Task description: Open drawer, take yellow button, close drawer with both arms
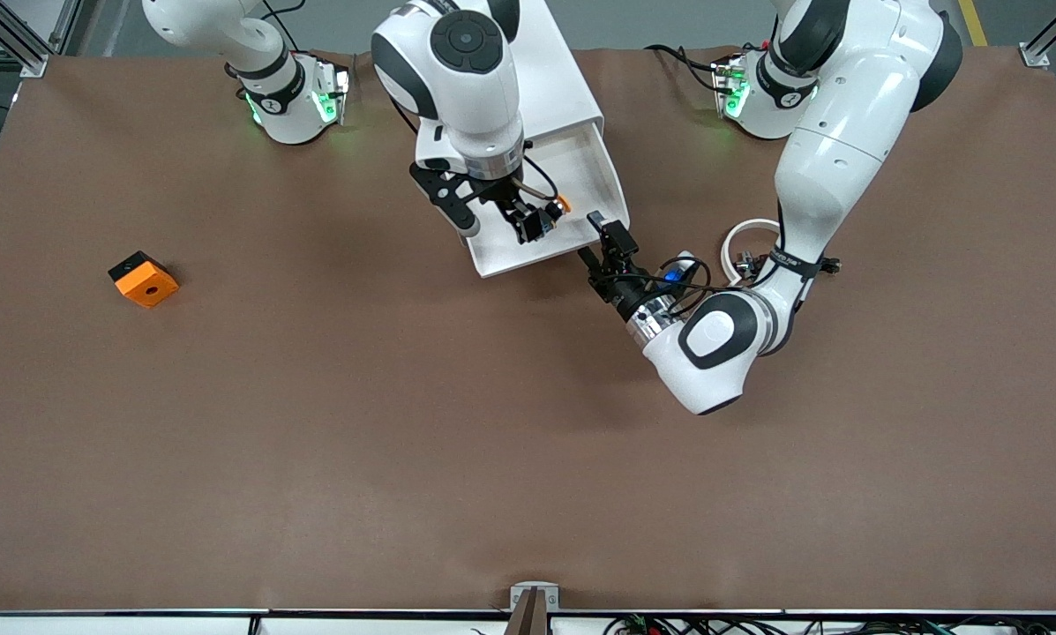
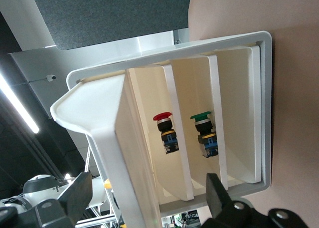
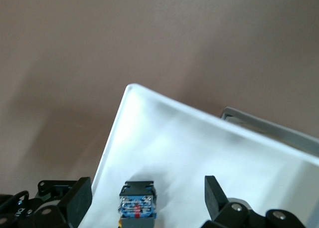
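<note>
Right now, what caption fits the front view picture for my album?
The right gripper hangs open over the button in the pulled-out drawer, while the left gripper sits open by its front.

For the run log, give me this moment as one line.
drawer: pulled open | button: in drawer | right gripper: open over button | left gripper: open at drawer front

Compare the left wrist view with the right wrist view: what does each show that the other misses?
Only the left wrist view shows the cabinet front with lower drawers, holding a red-capped button and a green-capped button, framed by the open left tool. Only the right wrist view looks down into the pulled-out drawer, where the button lies between the fingers of the open right tool. Both share the brown table.
</note>
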You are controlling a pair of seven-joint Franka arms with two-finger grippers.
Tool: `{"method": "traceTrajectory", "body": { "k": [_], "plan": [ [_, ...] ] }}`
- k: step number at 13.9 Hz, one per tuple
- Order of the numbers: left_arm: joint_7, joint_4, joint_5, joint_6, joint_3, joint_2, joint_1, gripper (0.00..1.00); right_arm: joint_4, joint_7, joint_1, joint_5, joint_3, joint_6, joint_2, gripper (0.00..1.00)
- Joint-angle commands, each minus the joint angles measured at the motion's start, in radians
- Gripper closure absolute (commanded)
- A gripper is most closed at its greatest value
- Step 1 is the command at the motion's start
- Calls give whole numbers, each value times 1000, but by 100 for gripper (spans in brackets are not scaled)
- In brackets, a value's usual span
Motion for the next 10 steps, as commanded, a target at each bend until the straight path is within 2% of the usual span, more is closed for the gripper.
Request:
{"method": "traceTrajectory", "body": {
  "k": [1,7,10],
  "plan": [
    [8,23,-17,-4,5,14,-5,0,25,25,22,4,-11,19,46,0],
    [10,32,-18,-13,-9,-1,32,0,48,27,56,55,-12,51,95,0],
    [13,72,-6,-18,-4,-3,46,0,48,27,65,58,-12,65,102,0]
  ]
}}
